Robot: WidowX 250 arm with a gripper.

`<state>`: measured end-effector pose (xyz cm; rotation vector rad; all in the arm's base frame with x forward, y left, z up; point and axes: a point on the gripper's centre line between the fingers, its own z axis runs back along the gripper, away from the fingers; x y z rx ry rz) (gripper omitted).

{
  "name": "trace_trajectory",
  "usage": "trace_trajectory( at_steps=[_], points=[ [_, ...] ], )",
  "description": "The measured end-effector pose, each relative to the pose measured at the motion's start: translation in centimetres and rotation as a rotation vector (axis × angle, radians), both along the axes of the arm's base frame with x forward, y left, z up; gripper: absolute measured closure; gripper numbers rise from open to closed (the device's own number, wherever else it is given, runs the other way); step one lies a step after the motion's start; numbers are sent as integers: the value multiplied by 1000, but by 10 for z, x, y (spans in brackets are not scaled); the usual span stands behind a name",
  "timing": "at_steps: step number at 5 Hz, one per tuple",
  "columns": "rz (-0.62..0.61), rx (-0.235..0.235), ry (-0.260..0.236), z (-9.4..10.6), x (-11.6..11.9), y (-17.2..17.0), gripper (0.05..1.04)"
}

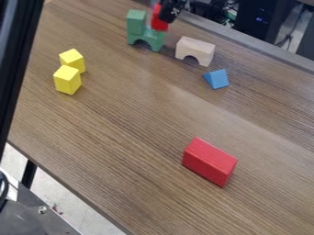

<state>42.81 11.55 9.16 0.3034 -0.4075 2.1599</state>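
Big red block [209,161] is lying alone. Farther back, a green block [135,21] is already topping one end of the green arch [146,38]; a small red piece [159,22] is meeting the claw [168,12] by the other, grip unclear. Pale arch [197,47], blue wedge [217,79], yellow blocks [67,81] are sitting unstacked.

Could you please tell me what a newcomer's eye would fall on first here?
Probably the large red block, lying apart from the others toward the lower right of the wood-grain table. Next might come the black gripper at the top, right beside a small red block above the green arch block. The two bright yellow blocks, close together at the left, would likely stand out too.
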Motion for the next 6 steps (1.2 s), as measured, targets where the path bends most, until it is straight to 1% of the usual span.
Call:
trace_trajectory(
  at_steps=[1,3,6],
  points=[
    [-6,-21,5,-3,4,9,552],
    [-26,-40,25,-11,7,14,552],
    [-20,-51,19,-12,6,15,552]
  ],
)
